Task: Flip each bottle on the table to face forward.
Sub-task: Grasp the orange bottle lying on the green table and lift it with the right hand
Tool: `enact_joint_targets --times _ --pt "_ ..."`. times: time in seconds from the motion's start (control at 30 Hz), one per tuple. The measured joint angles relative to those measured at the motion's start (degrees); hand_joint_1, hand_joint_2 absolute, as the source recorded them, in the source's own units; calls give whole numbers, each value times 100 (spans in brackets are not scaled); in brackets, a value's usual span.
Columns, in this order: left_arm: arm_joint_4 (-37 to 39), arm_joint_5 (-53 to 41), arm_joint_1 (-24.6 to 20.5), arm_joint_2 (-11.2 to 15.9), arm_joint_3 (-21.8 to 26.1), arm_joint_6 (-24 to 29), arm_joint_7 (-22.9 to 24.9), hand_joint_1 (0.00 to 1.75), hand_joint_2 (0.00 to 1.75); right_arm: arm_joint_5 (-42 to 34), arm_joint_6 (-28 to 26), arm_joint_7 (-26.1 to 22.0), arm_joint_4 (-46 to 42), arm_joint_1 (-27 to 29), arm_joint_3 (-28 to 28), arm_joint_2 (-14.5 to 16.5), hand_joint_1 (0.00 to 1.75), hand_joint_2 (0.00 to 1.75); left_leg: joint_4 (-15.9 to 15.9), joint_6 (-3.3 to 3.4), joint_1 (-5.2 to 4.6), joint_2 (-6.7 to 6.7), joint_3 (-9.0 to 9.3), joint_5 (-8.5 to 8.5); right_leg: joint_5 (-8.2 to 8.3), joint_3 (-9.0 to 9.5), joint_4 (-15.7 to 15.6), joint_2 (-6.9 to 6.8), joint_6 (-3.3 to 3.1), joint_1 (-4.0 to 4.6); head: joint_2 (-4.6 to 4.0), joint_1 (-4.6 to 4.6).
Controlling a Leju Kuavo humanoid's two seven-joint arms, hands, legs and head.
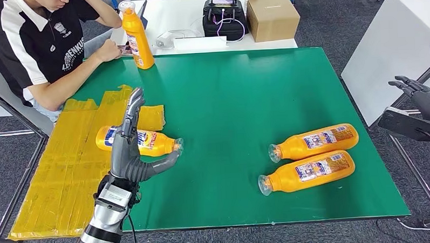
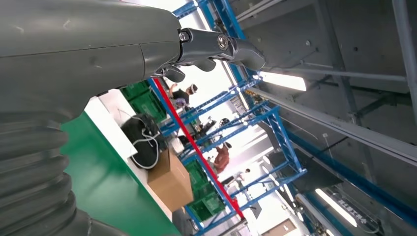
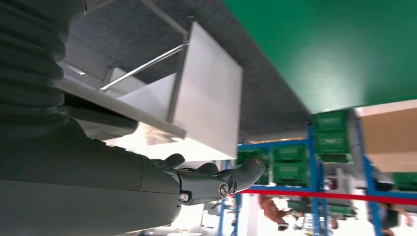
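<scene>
- Four orange bottles in all — one upright bottle (image 1: 137,39) stands at the far left edge of the green worktop (image 1: 228,94); it looks done.
- Three lie flat: a pair (image 1: 314,142) (image 1: 306,172) near the right edge, and one left bottle (image 1: 139,141).
- Left hand (image 1: 131,151) hovers over it, fingers apart, empty.
- Right hand (image 1: 420,95) is off the worktop's right edge, fingers loosely apart, empty.

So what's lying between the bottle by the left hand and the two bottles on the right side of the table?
Nothing: in the head view, only bare green table separates the bottle by the left hand from the two bottles on the right.
</scene>
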Motion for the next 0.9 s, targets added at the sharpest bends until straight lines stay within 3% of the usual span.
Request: enact_joint_targets --times 0.27,0.5,0.73,0.9 --pt "137 103 -178 -61 -114 -67 10 0 175 739 -732 -115 1274 -358 514 505 0 175 0 0 1 0 0 0 0 1 1 0 0 2 0 0" --pt "254 124 -252 -116 -192 -118 54 0 175 1322 -1393 -87 2278 -467 759 1226 0 175 -1 0 4 -1 0 1 0 -1 1 -1 0 2 0 0" --pt "346 192 -273 -128 -202 -155 56 0 175 1554 -1471 -240 2780 -551 835 1544 0 175 -1 -1 4 -1 -1 1 0 -1 1 -1 0 2 0 1" --pt "380 228 -276 -129 -200 -172 55 0 175 2034 -1875 -418 2989 -551 958 1790 0 175 -1 -1 4 1 -2 1 0 -1 1 0 0 2 0 1"
